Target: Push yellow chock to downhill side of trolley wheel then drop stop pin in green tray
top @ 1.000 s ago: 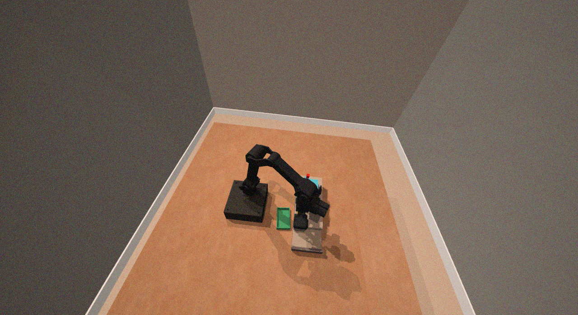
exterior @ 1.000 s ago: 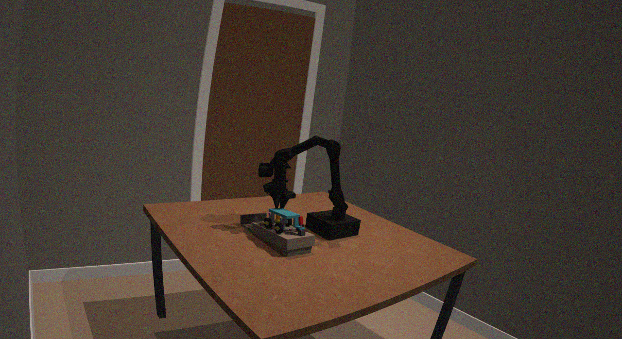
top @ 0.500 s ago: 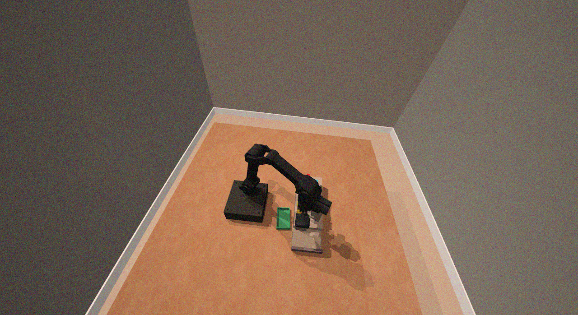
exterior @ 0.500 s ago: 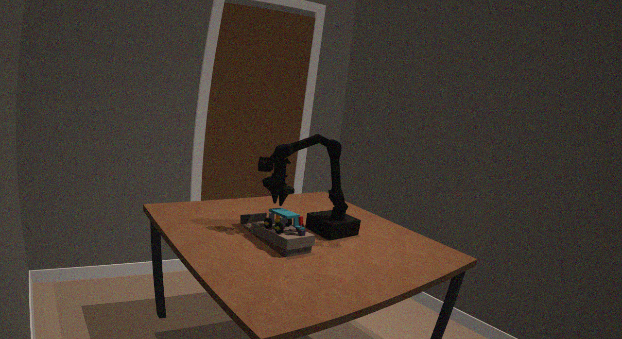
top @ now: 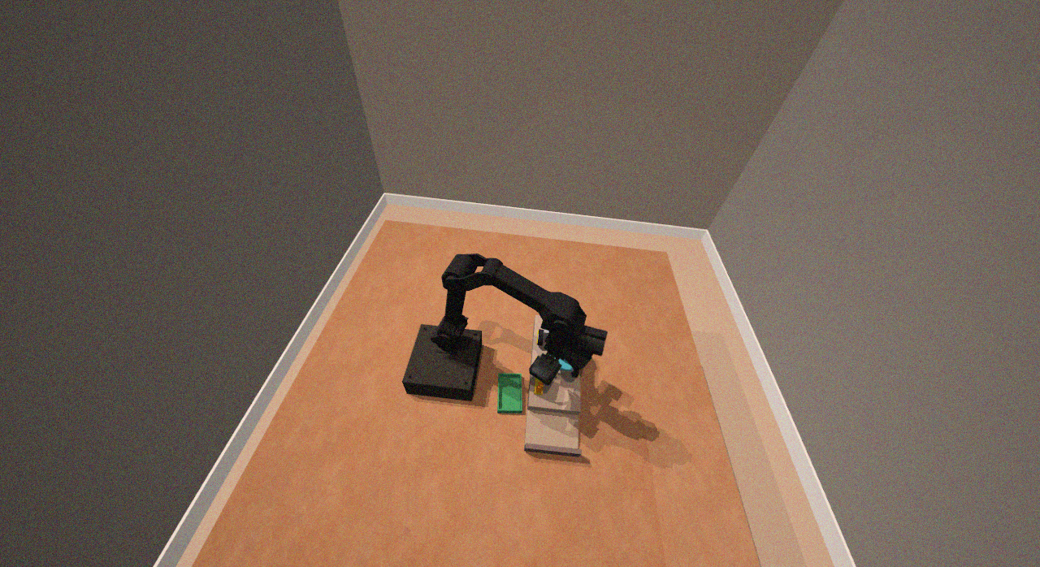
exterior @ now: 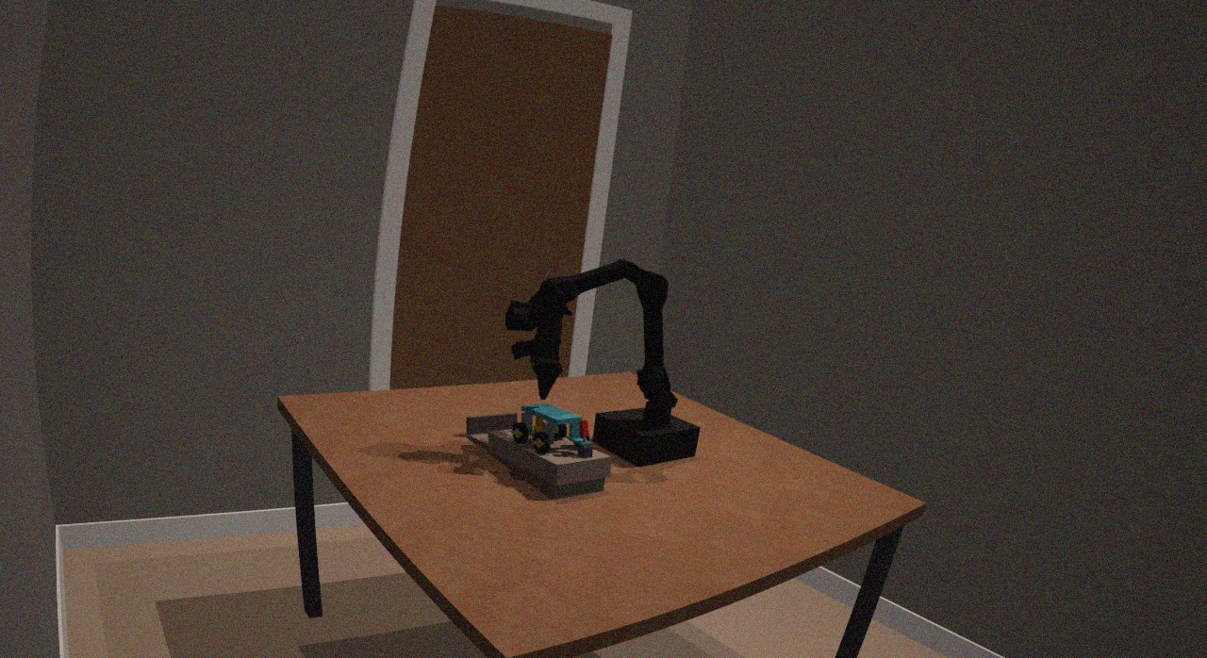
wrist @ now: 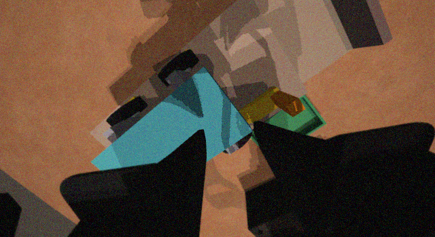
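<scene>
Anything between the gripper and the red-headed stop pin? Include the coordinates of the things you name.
Yes, likely: the trolley's blue deck [top: 565, 364] [exterior: 553, 415] [wrist: 146, 142]. The gripper [top: 561, 371] [exterior: 542, 397] [wrist: 229, 130] hangs above it, while the red-headed stop pin [exterior: 584, 430] stands lower, past its uphill end. A straight descent could clip the deck. Nothing visible blocks a higher approach.

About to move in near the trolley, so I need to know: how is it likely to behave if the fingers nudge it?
The trolley would probably roll rather than slide, since it stands on round wheels. It may head downhill if unblocked, as it sits on the ramp. Its slab-like top looks stiff, so it likely won't flex.
</scene>
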Available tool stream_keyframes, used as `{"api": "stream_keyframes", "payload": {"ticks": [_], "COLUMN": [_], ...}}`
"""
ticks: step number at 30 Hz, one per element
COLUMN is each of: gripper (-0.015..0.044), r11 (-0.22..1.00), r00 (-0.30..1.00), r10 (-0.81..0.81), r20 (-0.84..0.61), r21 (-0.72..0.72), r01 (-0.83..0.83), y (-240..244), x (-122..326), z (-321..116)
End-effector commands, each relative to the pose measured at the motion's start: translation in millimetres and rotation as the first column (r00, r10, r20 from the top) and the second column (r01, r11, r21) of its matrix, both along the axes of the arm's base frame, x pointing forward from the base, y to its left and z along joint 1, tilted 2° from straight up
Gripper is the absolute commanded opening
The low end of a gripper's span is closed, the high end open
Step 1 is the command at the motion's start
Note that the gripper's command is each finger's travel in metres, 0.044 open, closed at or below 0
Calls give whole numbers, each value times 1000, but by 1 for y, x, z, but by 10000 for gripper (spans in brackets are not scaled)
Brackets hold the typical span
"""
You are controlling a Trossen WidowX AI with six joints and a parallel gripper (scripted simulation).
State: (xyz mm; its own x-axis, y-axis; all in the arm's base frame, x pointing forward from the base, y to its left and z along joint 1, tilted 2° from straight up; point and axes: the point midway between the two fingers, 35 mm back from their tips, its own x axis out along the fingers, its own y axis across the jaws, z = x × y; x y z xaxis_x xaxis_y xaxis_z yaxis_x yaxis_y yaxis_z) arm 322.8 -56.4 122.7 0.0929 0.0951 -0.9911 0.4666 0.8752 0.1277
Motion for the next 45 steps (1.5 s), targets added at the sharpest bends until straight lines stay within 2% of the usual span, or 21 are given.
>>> {"api": "stream_keyframes", "payload": {"ticks": [1, 13, 25, 28, 45], "gripper": [190, 190, 190, 190, 190], "r11": [991, 842, 548, 505, 504], "r00": [991, 846, 539, 492, 492], "r10": [-129, -514, -787, -810, -810], "r20": [-17, -142, -300, -318, -318], "r21": [38, 105, 63, 49, 49], "r01": [130, 529, 834, 862, 862], "y": [19, 80, 139, 147, 151], "x": [4, 5, -4, -6, -5], "z": [4, 12, 21, 22, 7]}}
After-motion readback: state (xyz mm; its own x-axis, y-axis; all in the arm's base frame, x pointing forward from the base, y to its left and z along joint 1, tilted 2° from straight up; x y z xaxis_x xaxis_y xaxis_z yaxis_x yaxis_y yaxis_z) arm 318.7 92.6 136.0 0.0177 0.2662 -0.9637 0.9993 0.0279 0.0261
